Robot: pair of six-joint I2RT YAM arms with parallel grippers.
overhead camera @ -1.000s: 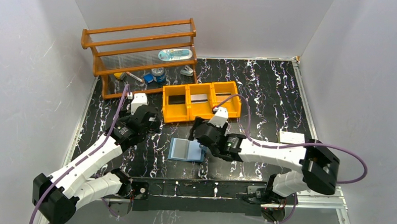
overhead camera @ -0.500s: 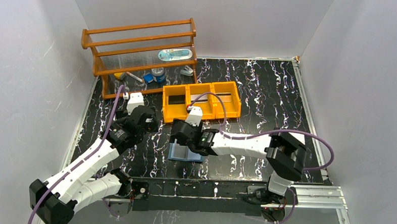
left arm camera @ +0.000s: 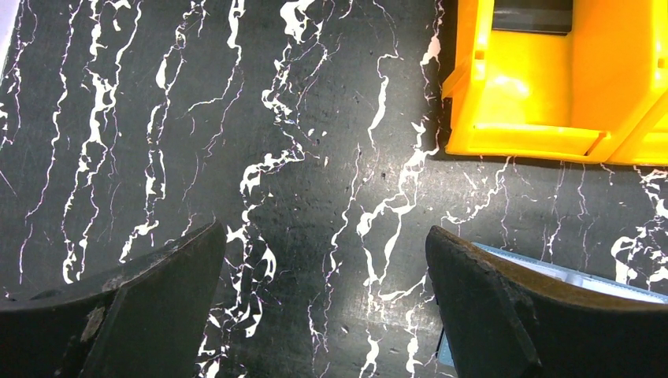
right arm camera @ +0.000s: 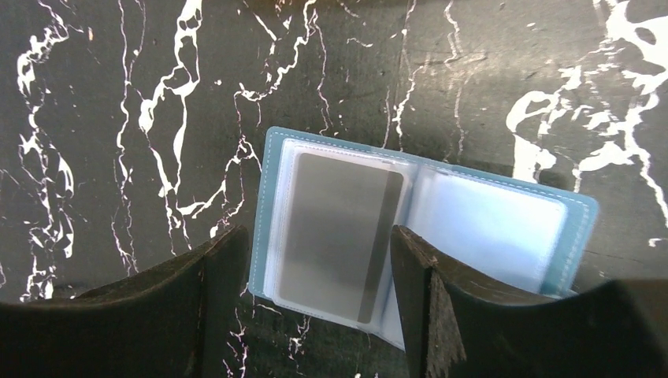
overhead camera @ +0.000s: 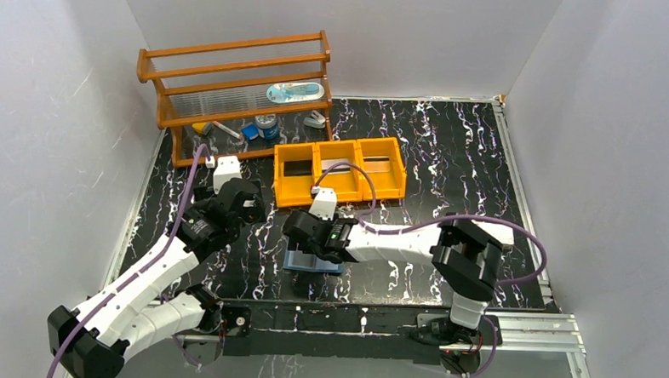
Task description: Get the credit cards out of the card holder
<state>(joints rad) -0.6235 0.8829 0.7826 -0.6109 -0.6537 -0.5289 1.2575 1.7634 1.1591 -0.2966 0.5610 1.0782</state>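
While it lies open and flat near the table's [overhead camera: 452,160] front edge, the card holder [right arm camera: 488,216] keeps a silver-grey card [right arm camera: 335,236] in its left pocket. The right gripper [right arm camera: 315,236] hangs over that page, jaws apart, bracketing it. Further left, the left gripper [left arm camera: 323,244] hovers with jaws spread wide. Beyond, the orange tray [overhead camera: 297,196] holds three credit cards [overhead camera: 335,165], one per compartment.
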